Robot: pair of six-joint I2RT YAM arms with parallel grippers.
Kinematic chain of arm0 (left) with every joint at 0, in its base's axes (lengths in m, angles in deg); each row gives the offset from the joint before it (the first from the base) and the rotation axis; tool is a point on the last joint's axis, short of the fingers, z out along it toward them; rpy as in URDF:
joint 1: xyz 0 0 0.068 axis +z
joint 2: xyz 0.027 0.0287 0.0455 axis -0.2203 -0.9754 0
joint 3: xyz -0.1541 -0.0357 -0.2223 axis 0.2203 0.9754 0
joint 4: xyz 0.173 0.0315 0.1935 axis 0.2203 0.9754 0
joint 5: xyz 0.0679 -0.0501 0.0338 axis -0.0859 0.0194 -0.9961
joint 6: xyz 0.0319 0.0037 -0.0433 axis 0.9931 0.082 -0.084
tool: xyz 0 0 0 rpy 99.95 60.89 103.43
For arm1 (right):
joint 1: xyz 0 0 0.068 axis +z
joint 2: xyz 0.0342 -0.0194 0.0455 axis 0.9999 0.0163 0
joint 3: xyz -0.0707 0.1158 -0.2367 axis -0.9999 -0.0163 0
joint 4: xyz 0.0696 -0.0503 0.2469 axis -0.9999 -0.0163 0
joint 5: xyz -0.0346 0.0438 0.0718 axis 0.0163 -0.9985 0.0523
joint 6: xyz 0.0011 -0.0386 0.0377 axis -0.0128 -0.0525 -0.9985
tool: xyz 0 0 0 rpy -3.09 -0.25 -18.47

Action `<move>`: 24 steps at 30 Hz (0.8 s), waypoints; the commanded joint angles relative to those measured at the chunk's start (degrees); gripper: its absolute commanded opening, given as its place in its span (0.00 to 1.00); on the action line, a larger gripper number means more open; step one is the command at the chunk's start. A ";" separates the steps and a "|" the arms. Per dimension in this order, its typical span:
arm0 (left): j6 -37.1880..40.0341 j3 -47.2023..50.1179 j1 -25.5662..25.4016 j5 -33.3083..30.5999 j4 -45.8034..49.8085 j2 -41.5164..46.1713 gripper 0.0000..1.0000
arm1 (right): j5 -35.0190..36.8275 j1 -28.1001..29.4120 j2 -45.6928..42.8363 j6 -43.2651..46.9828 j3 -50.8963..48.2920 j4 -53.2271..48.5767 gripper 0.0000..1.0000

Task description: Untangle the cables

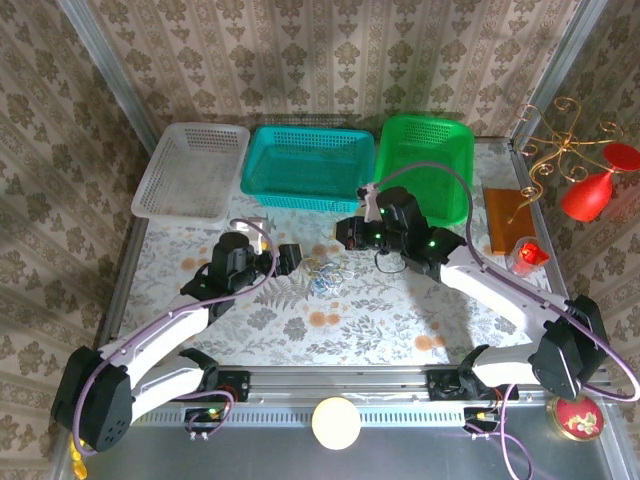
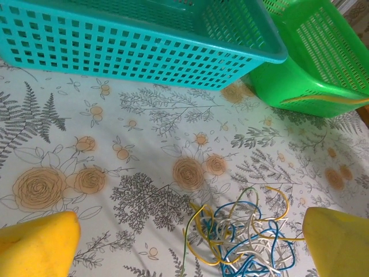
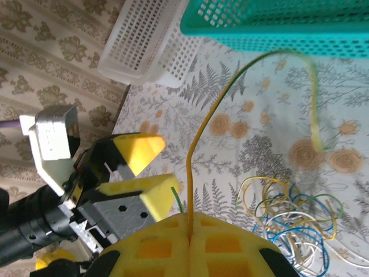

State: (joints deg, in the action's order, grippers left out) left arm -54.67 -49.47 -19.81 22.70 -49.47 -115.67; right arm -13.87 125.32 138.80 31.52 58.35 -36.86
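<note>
Yellow wire [image 3: 199,150] sits clamped in my right gripper [image 3: 189,222], free of the cables [image 2: 248,245] heaped midway between the table's [image 1: 400,320] side edges. My left gripper [image 2: 185,245] hangs spread beside the heap; next, I judge, my right one takes the wire to the green basket and lets go.

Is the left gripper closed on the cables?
No, the left gripper stands wide open, its yellow fingers far apart with the cables seen between them.

On the flowered tabletop [image 1: 400,320] a small clump of cables [image 1: 325,279] lies between the tips of the left arm [image 1: 190,315] and the right arm [image 1: 480,275], while a white basket [image 1: 190,170], a teal basket [image 1: 308,165] and a green basket [image 1: 425,165] line the far edge.
</note>
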 commanded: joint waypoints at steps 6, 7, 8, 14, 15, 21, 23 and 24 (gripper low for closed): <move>-2.53 -4.26 0.01 1.56 2.41 -2.04 1.00 | 8.12 -7.34 -0.36 4.24 5.79 -5.46 0.00; -2.60 -4.57 0.01 1.61 2.77 -2.52 1.00 | 10.29 -8.39 0.15 5.06 6.70 -6.11 0.00; -2.71 -4.81 -0.07 1.62 2.87 -2.85 1.00 | 12.35 -9.63 0.76 5.66 7.63 -6.77 0.00; -3.36 -5.13 -0.03 1.27 2.96 -3.53 1.00 | 19.37 -16.09 6.93 9.10 12.18 -7.93 0.00; -3.65 -5.10 0.01 1.00 2.89 -3.59 1.00 | 20.32 -16.77 7.98 9.55 12.67 -7.77 0.00; -4.80 -5.30 0.01 0.79 2.31 -4.12 1.00 | 24.74 -19.99 16.19 11.18 15.77 -6.95 0.00; -5.06 -5.54 0.01 0.78 2.12 -4.26 1.00 | 24.69 -20.97 18.82 11.56 16.43 -6.66 0.00; -5.14 -5.60 0.01 0.66 2.01 -4.34 1.00 | 24.98 -21.35 20.12 11.71 16.88 -6.76 0.00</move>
State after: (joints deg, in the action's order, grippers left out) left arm -58.51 -53.10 -19.81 23.62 -47.18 -119.74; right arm 7.92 104.82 156.47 41.42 72.98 -42.72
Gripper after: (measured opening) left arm 0.999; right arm 0.067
